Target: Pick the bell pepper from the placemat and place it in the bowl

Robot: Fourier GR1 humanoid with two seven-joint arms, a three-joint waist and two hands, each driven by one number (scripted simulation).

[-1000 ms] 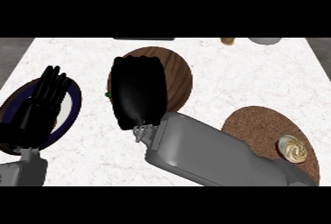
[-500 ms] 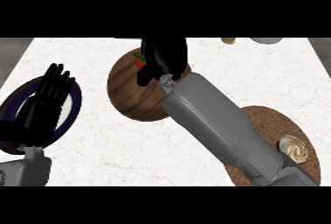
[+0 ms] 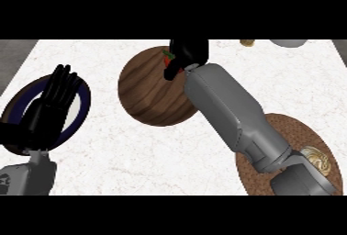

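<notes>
My right hand holds a red bell pepper [image 3: 166, 56] over the far edge of the round wooden placemat [image 3: 149, 94]; only a small red and green part of it shows. My right hand [image 3: 189, 51] covers most of it and runs up to the view's top edge. The dark blue bowl [image 3: 82, 98] stands at the left of the counter. My left hand [image 3: 46, 110] rests open above the bowl with its fingers pointing up and hides most of the inside.
A brown woven mat [image 3: 271, 137] lies at the lower right under my right forearm, with a pale swirled pastry [image 3: 317, 159] on it. At the counter's far edge are a small tan object [image 3: 247, 42] and a pale grey dish [image 3: 291, 43].
My right arm has stretched away from me, so the hand carried the pepper from the placemat's left side to its far edge. The left hand has stayed over the bowl.
</notes>
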